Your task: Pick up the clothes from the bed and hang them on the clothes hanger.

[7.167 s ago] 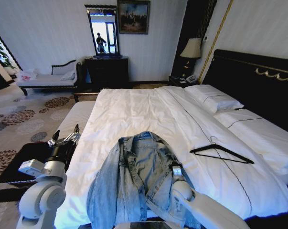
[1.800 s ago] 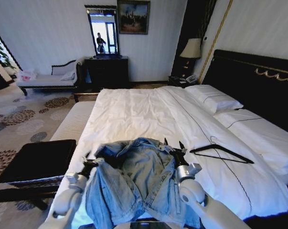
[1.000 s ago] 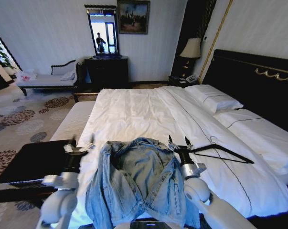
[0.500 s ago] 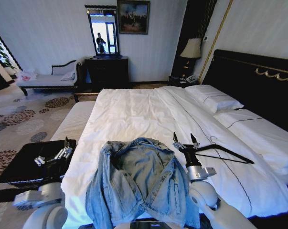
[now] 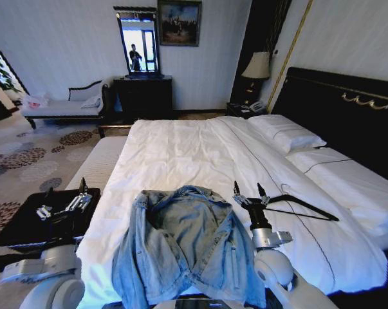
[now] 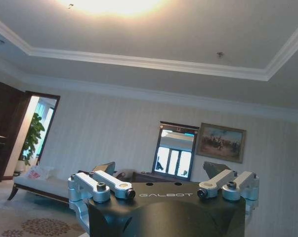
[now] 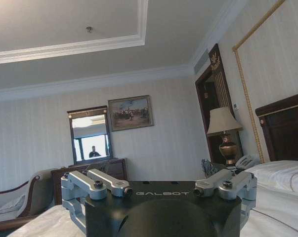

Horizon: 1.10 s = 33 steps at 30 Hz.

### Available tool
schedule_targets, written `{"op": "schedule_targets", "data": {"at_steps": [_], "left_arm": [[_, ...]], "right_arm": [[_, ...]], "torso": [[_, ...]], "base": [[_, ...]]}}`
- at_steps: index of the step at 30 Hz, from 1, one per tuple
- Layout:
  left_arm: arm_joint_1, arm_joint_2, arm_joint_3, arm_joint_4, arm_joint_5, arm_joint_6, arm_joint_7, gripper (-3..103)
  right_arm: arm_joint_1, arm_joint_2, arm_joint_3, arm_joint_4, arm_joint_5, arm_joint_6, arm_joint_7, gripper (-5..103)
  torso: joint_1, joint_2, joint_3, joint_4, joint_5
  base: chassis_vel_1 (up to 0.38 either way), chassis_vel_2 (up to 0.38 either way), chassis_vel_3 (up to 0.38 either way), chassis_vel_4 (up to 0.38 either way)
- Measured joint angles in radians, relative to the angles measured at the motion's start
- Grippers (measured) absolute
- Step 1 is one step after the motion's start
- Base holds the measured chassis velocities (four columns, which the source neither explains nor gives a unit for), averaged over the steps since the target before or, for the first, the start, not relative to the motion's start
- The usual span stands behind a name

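Two sets of fingers, both spread wide and empty: my right gripper (image 5: pixel 248 190) between jacket (image 5: pixel 184 244) and hanger (image 5: pixel 301 206) on the bed (image 5: pixel 181 148); my left gripper (image 5: pixel 64 205) well apart.

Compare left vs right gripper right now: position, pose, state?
The left gripper sits off the bed over the black-cushioned bench; the right gripper is above the white duvet bed, between the light-blue denim jacket and the thin black hanger. The left points forward and slightly up; the right points up and forward. Both are open and hold nothing.
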Motion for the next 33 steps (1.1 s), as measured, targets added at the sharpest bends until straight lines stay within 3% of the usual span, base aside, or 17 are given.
{"op": "schedule_targets", "data": {"at_steps": [13,20,28,33], "left_arm": [[0.007,0.001,0.004,0.003,0.011,0.004,-0.003,100],[0.023,-0.008,0.043,0.005,0.073,-0.016,0.003,100],[0.030,-0.013,0.058,0.004,0.086,-0.024,0.003,100],[0.033,-0.010,0.058,0.002,0.085,-0.029,0.004,100]], "right_arm": [[-0.011,0.004,0.002,-0.008,0.006,-0.018,0.022,100],[-0.027,0.011,0.009,-0.018,0.006,-0.029,0.043,100],[-0.031,0.022,0.010,-0.017,0.000,-0.017,0.043,100],[-0.041,0.026,0.015,-0.011,-0.031,-0.021,0.040,100]], "torso": [[-0.001,0.000,0.000,-0.0003,-0.0001],[0.000,0.000,0.000,-0.0002,0.0005],[0.001,-0.001,0.000,-0.0001,0.0007],[0.000,0.000,0.000,-0.0003,0.0006]], "base": [[-0.151,-0.401,0.134,0.403],[-0.328,-0.370,0.332,0.357],[-0.435,-0.262,0.415,0.270],[-0.136,-0.143,0.150,0.096]]}}
